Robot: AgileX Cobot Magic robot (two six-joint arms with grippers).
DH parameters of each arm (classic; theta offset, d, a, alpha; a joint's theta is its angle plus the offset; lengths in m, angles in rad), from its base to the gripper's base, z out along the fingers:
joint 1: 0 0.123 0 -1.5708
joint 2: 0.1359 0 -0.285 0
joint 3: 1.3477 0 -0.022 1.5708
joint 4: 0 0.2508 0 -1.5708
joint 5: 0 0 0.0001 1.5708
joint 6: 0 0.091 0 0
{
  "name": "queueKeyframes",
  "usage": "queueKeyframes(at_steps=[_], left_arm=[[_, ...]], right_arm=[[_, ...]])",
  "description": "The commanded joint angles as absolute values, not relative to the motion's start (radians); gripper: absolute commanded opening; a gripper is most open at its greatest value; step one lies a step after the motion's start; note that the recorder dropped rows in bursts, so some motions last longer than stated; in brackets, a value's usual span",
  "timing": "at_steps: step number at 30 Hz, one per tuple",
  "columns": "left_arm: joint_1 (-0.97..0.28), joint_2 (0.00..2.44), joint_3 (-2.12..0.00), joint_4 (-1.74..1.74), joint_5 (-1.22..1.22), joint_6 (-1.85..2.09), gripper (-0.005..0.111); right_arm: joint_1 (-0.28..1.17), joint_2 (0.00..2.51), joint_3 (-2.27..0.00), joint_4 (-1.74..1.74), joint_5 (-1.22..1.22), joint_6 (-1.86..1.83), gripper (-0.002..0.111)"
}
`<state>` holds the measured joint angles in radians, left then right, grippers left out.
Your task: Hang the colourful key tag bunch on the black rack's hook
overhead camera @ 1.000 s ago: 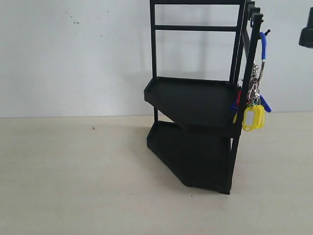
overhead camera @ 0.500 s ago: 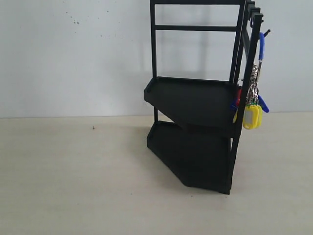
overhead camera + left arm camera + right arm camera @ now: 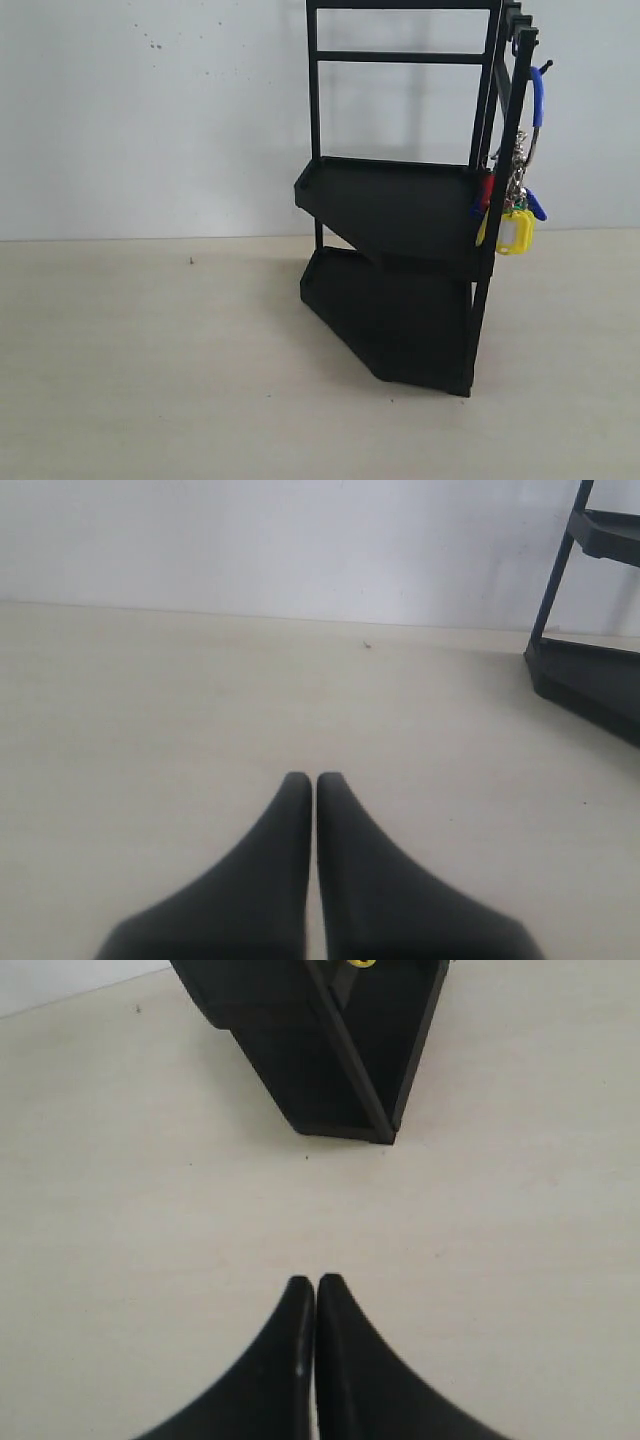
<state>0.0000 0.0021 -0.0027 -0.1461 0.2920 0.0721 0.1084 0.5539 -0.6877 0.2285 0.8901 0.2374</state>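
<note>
I see the black rack (image 3: 400, 200) cut off at the top edge of the exterior view; neither arm appears there. The colourful key tag bunch (image 3: 516, 195) hangs from the hook (image 3: 545, 68) on the front corner upright, long axis vertical, blue-sleeved ring uppermost, yellow tag lowest. The right wrist view catches only a yellow sliver of it. Left end effector (image 3: 315, 780) and right end effector (image 3: 316, 1282): fingers together, gripping nothing, above the tabletop (image 3: 150, 350).

Left end effector (image 3: 315, 780) and right end effector (image 3: 315, 1282) both closed, empty
</note>
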Motion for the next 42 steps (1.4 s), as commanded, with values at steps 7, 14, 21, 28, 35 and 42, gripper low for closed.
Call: queueKeyframes(at_steps=[7,14,21,28,35,42], left_arm=[[-0.001,0.000,0.000,-0.141,0.284,0.075,0.004],[-0.001,0.000,0.000,-0.141,0.284,0.075,0.004],[-0.001,0.000,0.000,-0.141,0.284,0.075,0.004],[-0.001,0.000,0.000,-0.141,0.284,0.075,0.004],[-0.001,0.000,0.000,-0.141,0.284,0.075,0.004],[-0.001,0.000,0.000,-0.141,0.284,0.075,0.004]], right_arm=[[0.160,0.547,-0.686,0.197,0.894,0.219,0.000],[0.273,0.388,-0.481,0.219,0.352,0.185,0.000],[0.219,0.125,-0.127,0.273,0.013,0.180,0.000],[0.149,0.000,0.000,0.272,-0.020,0.039,0.000],[0.149,0.000,0.000,0.282,0.202,-0.100,0.000],[0.149,0.000,0.000,0.147,0.216,0.000,0.000]])
